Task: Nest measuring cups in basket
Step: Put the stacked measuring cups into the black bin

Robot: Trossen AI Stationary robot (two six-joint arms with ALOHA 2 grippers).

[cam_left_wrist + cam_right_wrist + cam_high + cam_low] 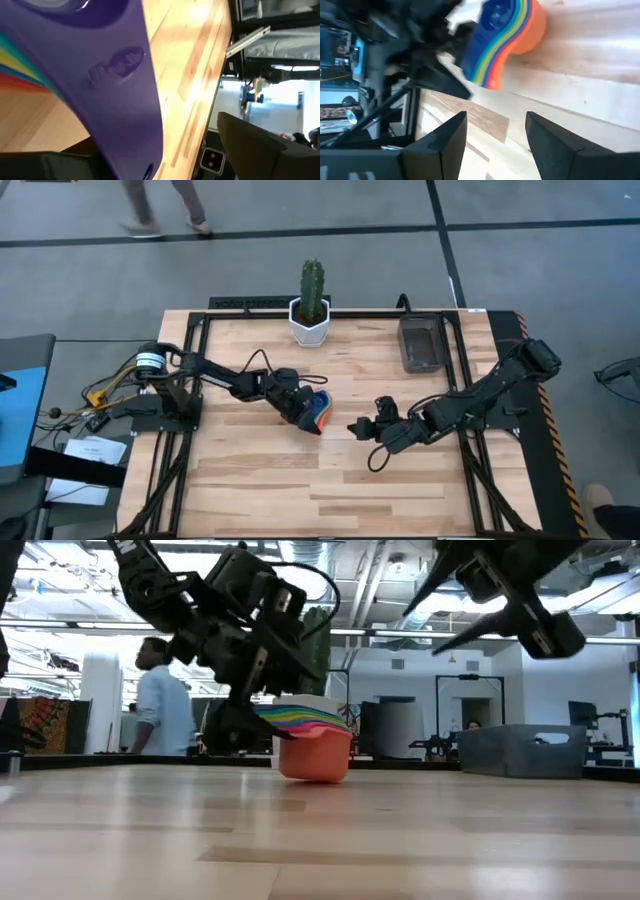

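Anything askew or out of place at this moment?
Yes: the nested measuring cups sit on the bare table mid-left at the left gripper, well short of the basket at the far right edge. The right gripper, open, hovers nearby. Nothing spilled or damaged.

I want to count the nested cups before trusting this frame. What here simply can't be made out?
- How many cups are in the nested stack: only rim edges show in the low view; the high view is too small.
- The basket contents: too small from above; its wall hides them in the low view.
- Left gripper grip on the handles: in the left wrist view the purple handle fills the picture.
- Right gripper: fingers open, apart from the stack.
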